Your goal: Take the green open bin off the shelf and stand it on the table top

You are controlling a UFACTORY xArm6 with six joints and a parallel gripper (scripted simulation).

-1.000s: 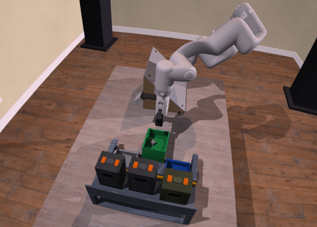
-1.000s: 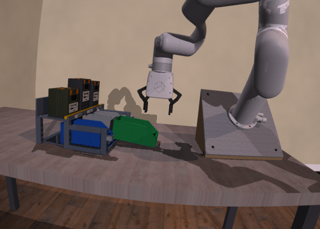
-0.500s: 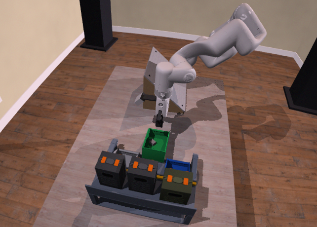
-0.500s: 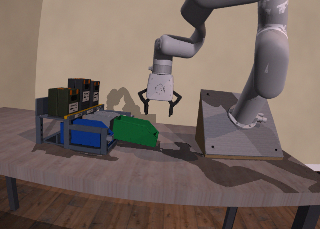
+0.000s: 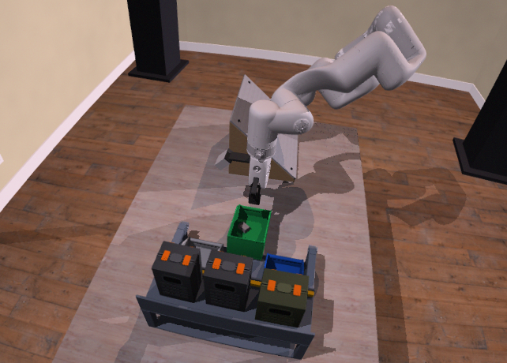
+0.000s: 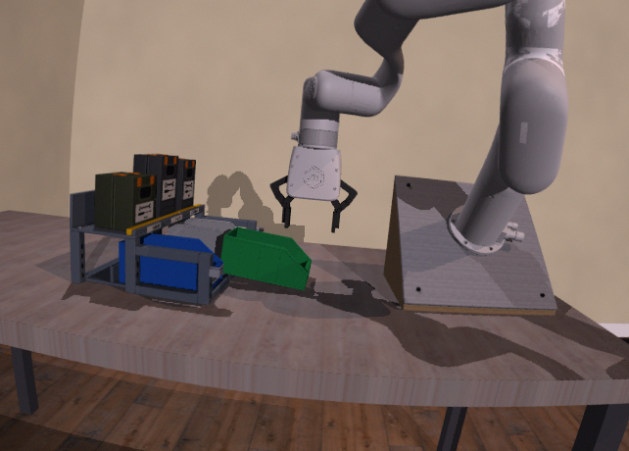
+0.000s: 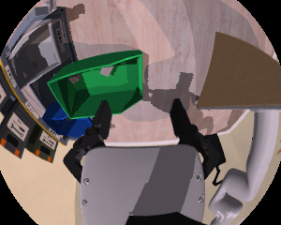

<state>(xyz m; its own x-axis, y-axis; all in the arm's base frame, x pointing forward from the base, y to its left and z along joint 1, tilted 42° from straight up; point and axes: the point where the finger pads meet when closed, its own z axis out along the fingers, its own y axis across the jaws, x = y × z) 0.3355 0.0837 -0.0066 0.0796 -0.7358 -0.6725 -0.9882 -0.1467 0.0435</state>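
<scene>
The green open bin (image 5: 257,235) (image 6: 264,258) (image 7: 106,97) is out in front of the grey shelf (image 5: 223,317) (image 6: 75,242) (image 7: 50,15), its open top up. It sits tilted: its rear end leans at the shelf's front edge and its low front end is down on the table top (image 5: 163,179) (image 6: 305,344). A small grey part (image 5: 245,226) (image 7: 107,71) lies inside it. My gripper (image 5: 254,195) (image 6: 310,225) (image 7: 140,106) is open and empty. It hangs a little above the bin's front end, touching nothing.
A blue bin (image 5: 284,263) (image 6: 162,268) (image 7: 62,124) stands in the shelf's lower level. Two black boxes (image 5: 175,271) (image 5: 227,279) and an olive box (image 5: 282,295) (image 6: 119,199) stand on the shelf top. The arm's wedge-shaped mount (image 5: 241,105) (image 6: 457,273) (image 7: 241,75) stands behind the gripper.
</scene>
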